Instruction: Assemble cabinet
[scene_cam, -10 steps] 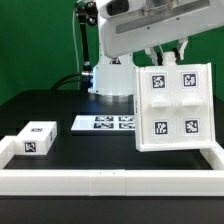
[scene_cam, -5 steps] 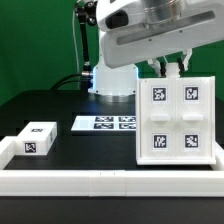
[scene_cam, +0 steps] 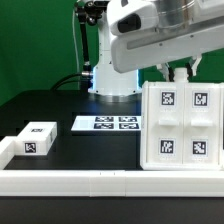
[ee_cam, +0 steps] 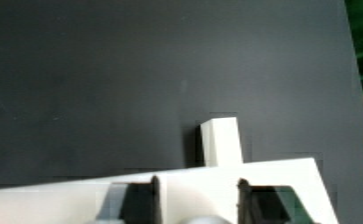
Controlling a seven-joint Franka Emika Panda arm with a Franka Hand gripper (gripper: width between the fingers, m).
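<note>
The cabinet (scene_cam: 183, 125) is a large white boxy body with four tags on its face. It stands upright at the exterior view's right, its lower edge at the white rail. My gripper (scene_cam: 178, 72) comes down from above and is shut on the cabinet's top knob. In the wrist view the gripper (ee_cam: 199, 200) has its two dark fingers (ee_cam: 157, 196) either side of the cabinet's white top knob (ee_cam: 196, 180). A small white tagged block (scene_cam: 38, 138) lies in the rail's corner at the exterior view's left, far from the gripper.
The marker board (scene_cam: 108, 123) lies flat at mid-table, just left of the cabinet. A long low white rail (scene_cam: 90, 180) runs along the front with short arms at both ends. A narrow white strip (ee_cam: 219, 140) shows beyond the cabinet edge over the black table.
The gripper has carried the cabinet toward the exterior view's right and turned it from a slight tilt to upright. The small block and the marker board have not moved.
</note>
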